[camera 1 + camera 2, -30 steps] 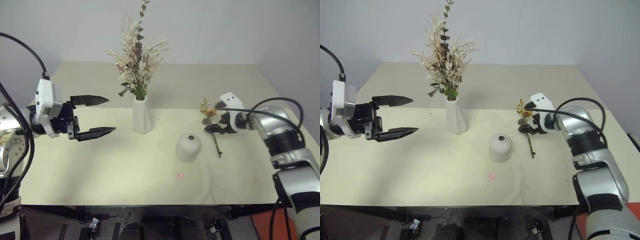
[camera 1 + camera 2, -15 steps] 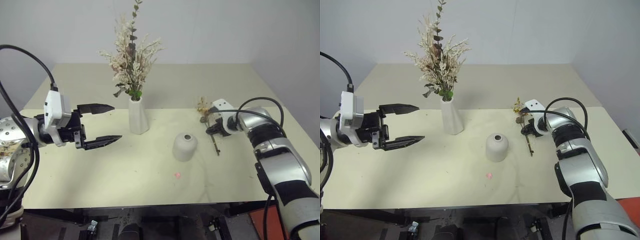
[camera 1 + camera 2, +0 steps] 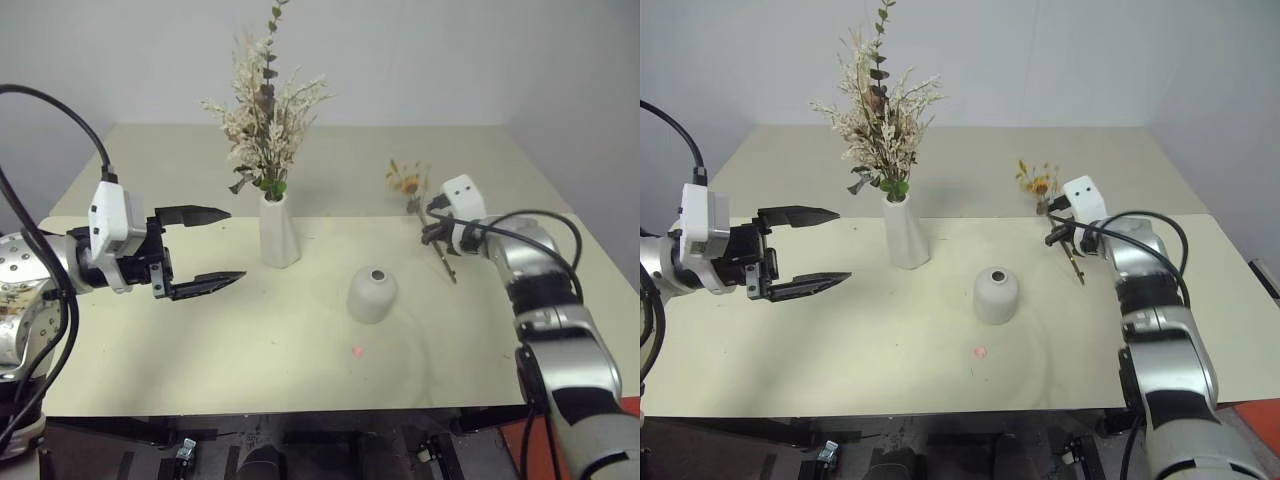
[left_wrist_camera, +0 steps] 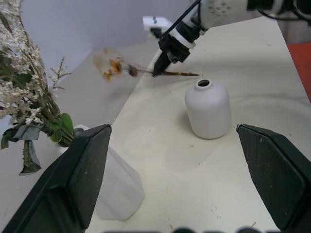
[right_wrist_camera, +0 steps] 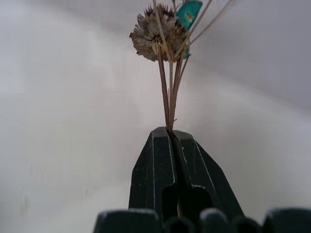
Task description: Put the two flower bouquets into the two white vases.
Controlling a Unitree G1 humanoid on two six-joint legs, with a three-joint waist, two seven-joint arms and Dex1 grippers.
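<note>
- Slanting above the pale cream tabletop (image 3: 250, 350): small sparse bunch of thin stems, yellow-orange flowers (image 3: 408, 181) uppermost, pinched in the right gripper (image 3: 431, 232).
- Hovering wide-jawed: left gripper (image 3: 205, 247).
- Backing: plain grey wall (image 3: 450, 60).

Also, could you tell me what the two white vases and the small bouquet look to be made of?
Tall vase and squat vase: probably ceramic, matte white without glare. Small bouquet: seemingly dried flowers, thin brown stems and a shrivelled head, clamped in the right gripper.
</note>
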